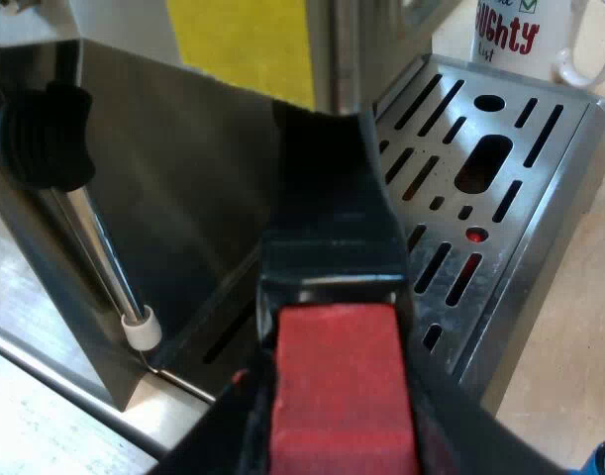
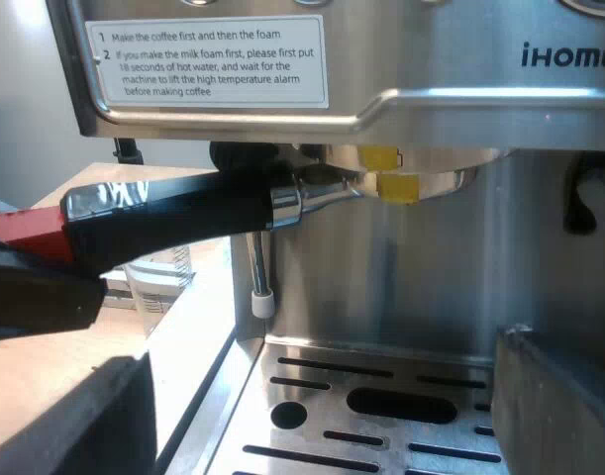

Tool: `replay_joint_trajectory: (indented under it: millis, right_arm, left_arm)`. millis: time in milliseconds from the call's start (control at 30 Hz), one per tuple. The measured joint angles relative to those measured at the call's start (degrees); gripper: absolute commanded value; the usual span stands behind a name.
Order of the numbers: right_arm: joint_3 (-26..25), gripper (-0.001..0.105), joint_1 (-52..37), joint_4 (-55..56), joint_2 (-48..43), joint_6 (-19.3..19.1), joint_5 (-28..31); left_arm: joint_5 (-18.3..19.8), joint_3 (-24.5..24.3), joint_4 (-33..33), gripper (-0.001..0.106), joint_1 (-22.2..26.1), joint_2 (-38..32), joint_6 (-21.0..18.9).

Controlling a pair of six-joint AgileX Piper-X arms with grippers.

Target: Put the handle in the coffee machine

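The holder's dark handle (image 1: 327,198) runs from its red end (image 1: 337,386) toward the espresso machine (image 1: 183,188). My left gripper (image 1: 337,435) is shut on that red end, with dark fingers on both sides of it. In the right wrist view the holder's metal head (image 2: 327,195) sits up under the machine's brew head beside two yellow tabs (image 2: 396,183), and the handle (image 2: 173,218) sticks out sideways to the red end (image 2: 20,230), where the left gripper (image 2: 35,297) holds it. My right gripper (image 2: 322,396) is open over the drip tray (image 2: 381,401) with nothing between its fingers.
A steam wand with a white tip (image 2: 261,302) hangs beside the brew head, under a black knob (image 1: 40,134). A white mug with red lettering (image 1: 520,35) stands past the drip tray (image 1: 500,188). A measuring glass (image 2: 163,277) stands on the wooden table behind the handle.
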Motion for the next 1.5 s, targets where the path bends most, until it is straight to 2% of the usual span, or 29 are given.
replay_joint_trajectory:
  millis: [200, 533, 733, 1100, 1167, 1200, 1233, 1333, 1500]
  right_arm:
    - [0.00, 0.071, 0.00, 0.00, 0.00, 0.00, -0.86]
    - [0.00, 0.071, -1.36, 0.00, 0.00, 2.23, -3.78]
    - [0.00, 0.071, -3.36, 0.62, 0.16, 2.35, -9.15]
    - [-0.15, 0.071, -7.40, -2.71, 6.64, 2.07, -10.67]
    - [-0.15, 0.067, -7.99, -4.10, 7.92, 1.48, -10.67]
    - [-0.15, 0.060, -8.25, -5.28, 8.88, 1.04, -10.67]
    - [-0.15, 0.059, -8.44, -5.71, 9.18, 0.79, -10.67]
    - [-0.15, 0.046, -8.96, -7.51, 10.65, 0.01, -10.67]
    - [-0.15, 0.045, -11.07, -11.61, 12.31, -0.32, -13.09]
  left_arm:
    - [0.53, 0.00, 0.00, 0.000, 1.13, 0.00, 0.00]
    - [1.30, 0.00, 0.00, 0.000, 1.27, 0.00, -0.15]
    - [1.78, 0.00, 1.48, 0.000, 1.27, 0.00, -1.05]
    - [1.92, -0.70, 2.59, 0.000, 1.27, 0.00, -1.26]
    - [1.96, -0.70, 2.73, 0.000, 1.27, 0.00, -1.26]
    - [1.96, -0.70, 2.73, 0.000, 1.27, 0.00, -1.26]
    - [2.07, -0.70, 2.73, 0.000, 1.38, 0.00, -1.26]
    - [2.05, -0.76, 2.73, 0.000, 1.32, 0.00, -1.26]
    - [2.10, -0.83, 2.73, 0.000, 1.46, 0.00, -1.26]
